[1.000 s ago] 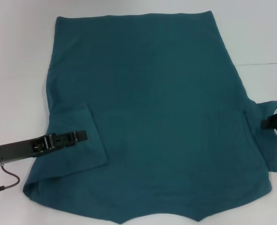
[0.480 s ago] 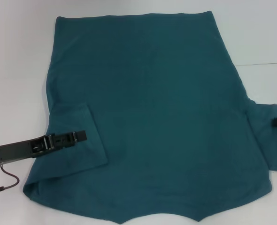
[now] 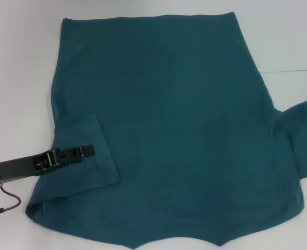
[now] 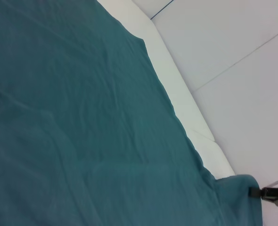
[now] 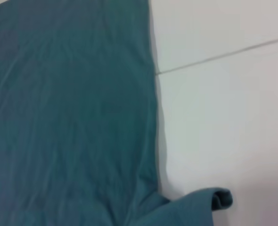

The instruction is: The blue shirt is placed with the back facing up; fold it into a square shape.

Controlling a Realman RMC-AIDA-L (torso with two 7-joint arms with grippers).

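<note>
Head view: the blue shirt (image 3: 169, 130), soft matte knit, lies spread on the white bench (image 3: 18, 62). My left hand (image 3: 89, 150) rests on its folded-in sleeve; grip unclear.

Left wrist view: my right hand (image 4: 264, 192), clenched, pinches the far sleeve.

Right wrist view: that sleeve's edge curls upward.

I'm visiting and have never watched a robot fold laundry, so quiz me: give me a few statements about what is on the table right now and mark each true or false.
1. The blue shirt lies spread over the white table. True.
2. The left sleeve is folded in over the shirt's body. True.
3. The left tool hangs over bare table, off the cloth. False: it is over the folded left sleeve.
4. The right tool is at the tip of the right sleeve. True, as the left wrist view shows.
5. The shirt is already a neat square. False: its body lies open and the right sleeve sticks out sideways.
</note>
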